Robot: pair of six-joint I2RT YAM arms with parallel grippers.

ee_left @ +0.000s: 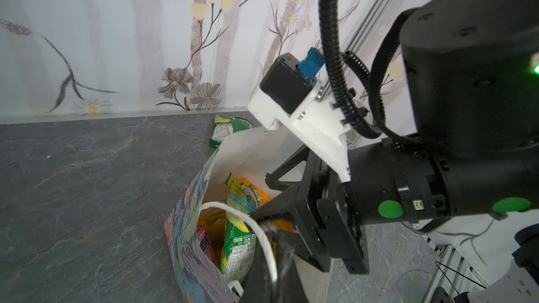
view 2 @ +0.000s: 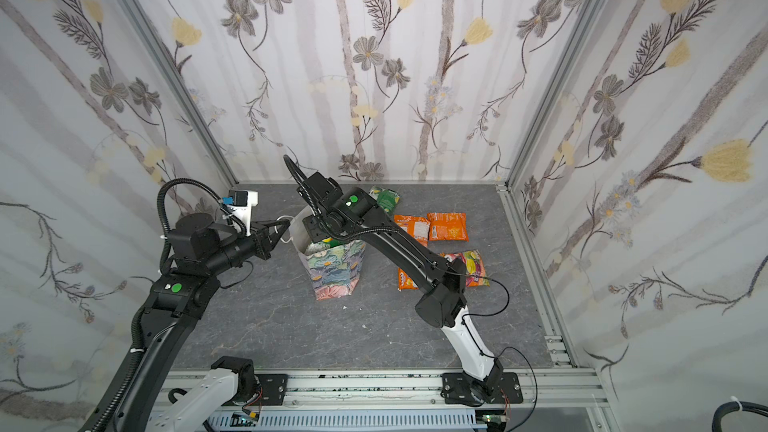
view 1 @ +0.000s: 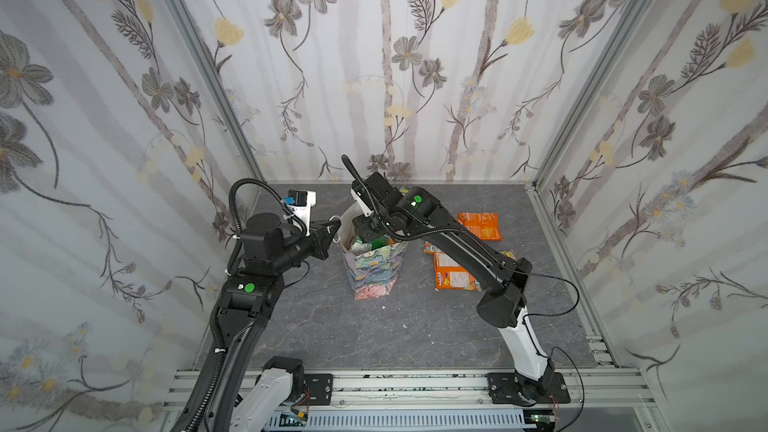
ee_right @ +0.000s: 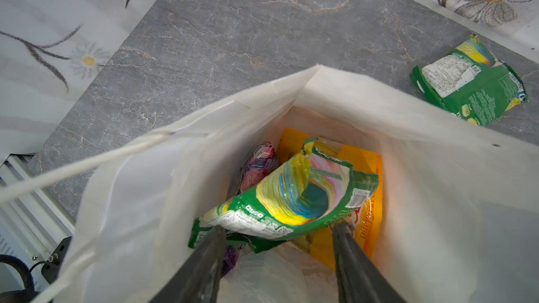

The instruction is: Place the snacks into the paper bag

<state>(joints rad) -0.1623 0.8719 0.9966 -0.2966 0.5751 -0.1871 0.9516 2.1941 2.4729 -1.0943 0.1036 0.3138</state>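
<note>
Lighting: bright, even, diffuse; shadows on the tabletop (view 1: 399, 326) were faint. Both top views: straight wall rails (view 1: 195, 43) bowed toward the edges. Right wrist view: paper bag (ee_right: 379, 118) interior glared white; near fingers (ee_right: 201, 260) were soft, out of focus

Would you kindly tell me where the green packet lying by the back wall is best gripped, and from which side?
Probably the green packet is best pinched at its crimped short edge, coming straight down from above: it lies flat on the table, and that thin seam seems slightly raised. The right gripper looks nearer; the paper bag stands between the packet and the left arm.
</note>
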